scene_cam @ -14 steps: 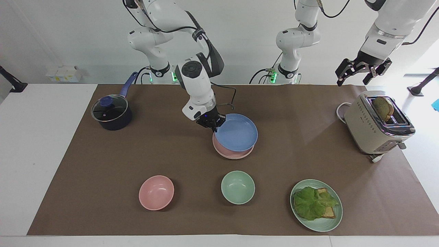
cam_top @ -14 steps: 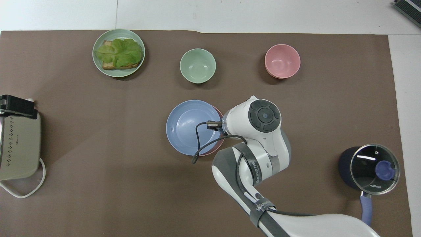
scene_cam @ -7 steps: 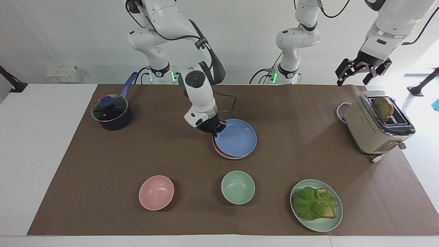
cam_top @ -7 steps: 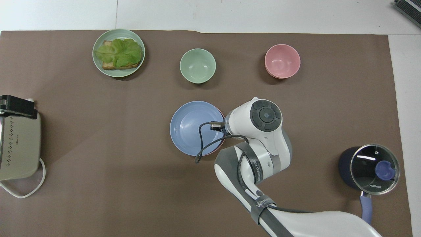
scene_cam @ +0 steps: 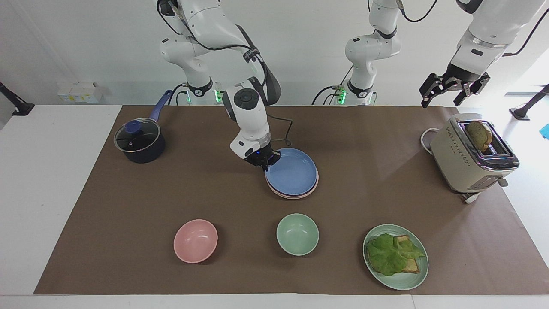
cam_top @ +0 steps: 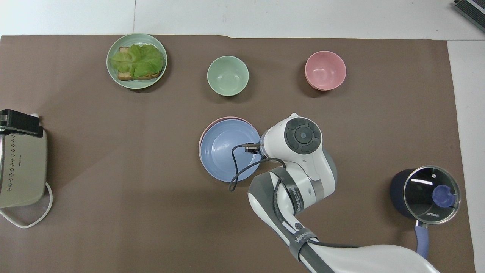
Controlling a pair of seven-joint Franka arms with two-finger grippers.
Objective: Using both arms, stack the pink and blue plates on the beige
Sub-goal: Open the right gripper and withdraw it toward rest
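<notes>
two plates sit stacked near the middle of the brown mat (scene_cam: pixel 128 193): the periwinkle blue plate (scene_cam: pixel 291 172), round, shallow and matte, lies on the pale pink plate (scene_cam: pixel 296 194), of which i see only a thin crescent of rim. i cannot make out a beige plate beneath them. my right gripper (scene_cam: pixel 264 162) is down at the blue plate's rim on the side toward the robots, its fingertips pinched shut on that rim. my left gripper (scene_cam: pixel 453 86) waits in the air over the toaster (scene_cam: pixel 469 156) at the left arm's end of the mat, jaws spread wide, holding nothing.
</notes>
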